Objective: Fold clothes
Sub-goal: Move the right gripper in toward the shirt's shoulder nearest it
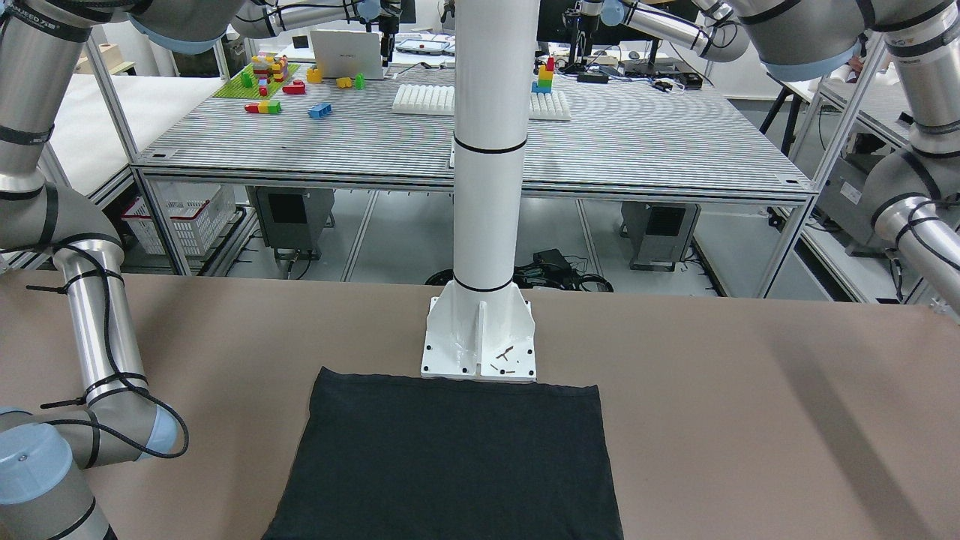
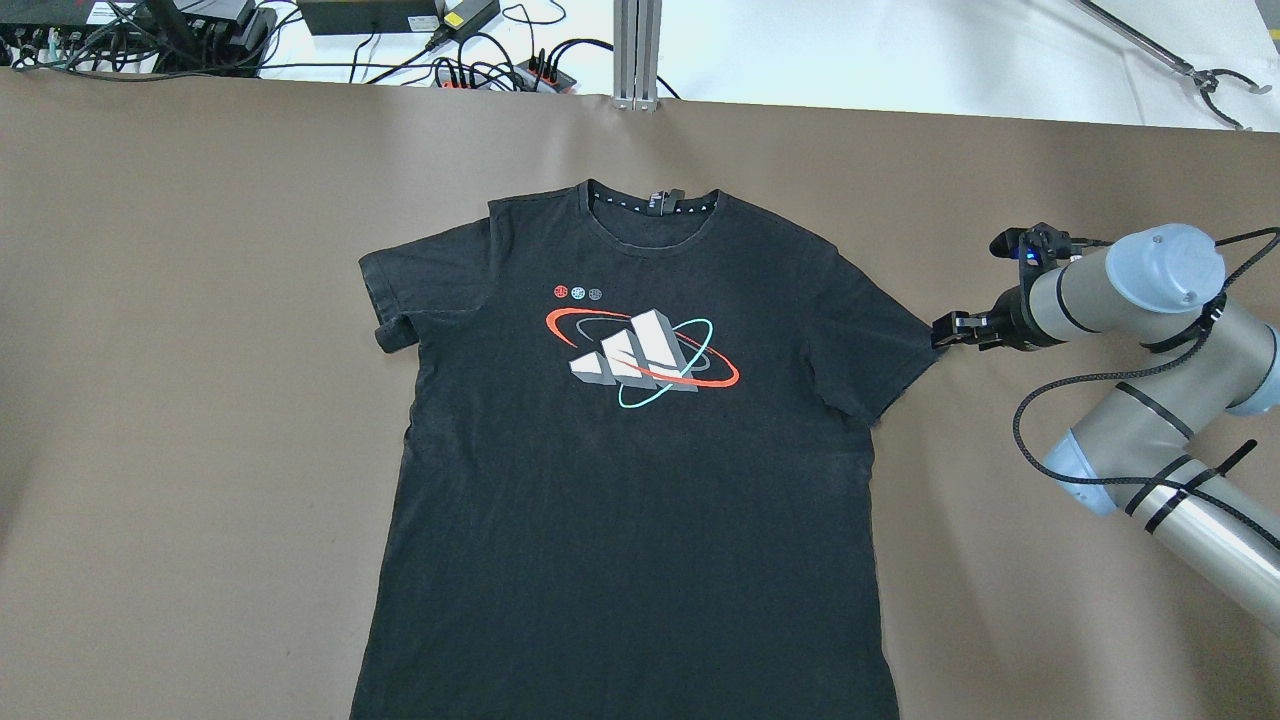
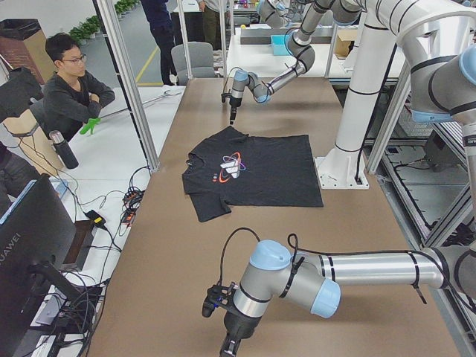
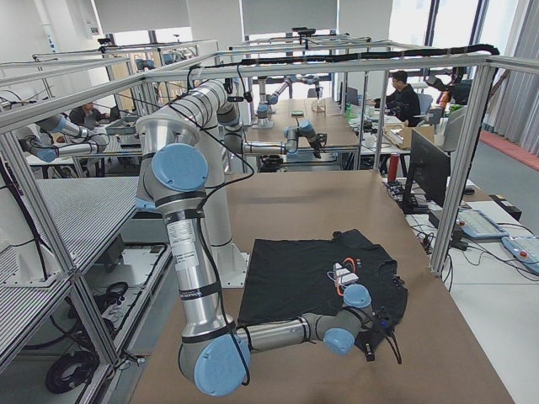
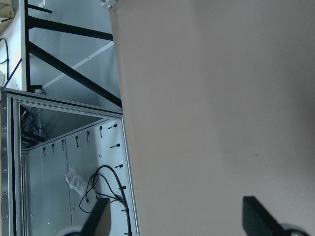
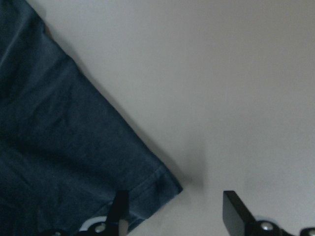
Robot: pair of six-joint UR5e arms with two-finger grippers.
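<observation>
Roughly mid-bench, one black T-shirt (image 2: 640, 500) lies flat, hem against the pillar base (image 1: 478, 352), collar toward the far edge. Front view shows only the plain hem half; overhead shows the print. Two arms: right gripper (image 6: 178, 209) low, spread at the right-side sleeve tip; left gripper (image 5: 178, 216) raised, spread over the bench's left end, by an edge.

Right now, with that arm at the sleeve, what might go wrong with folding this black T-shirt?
The right pincer is open with only the sleeve corner by one finger. It may pinch just the hem, or nothing, and the T-shirt could slip free when lifted. The other sleeve is curled over at its end, so the fold may come out lumpy unless that is smoothed first.
</observation>
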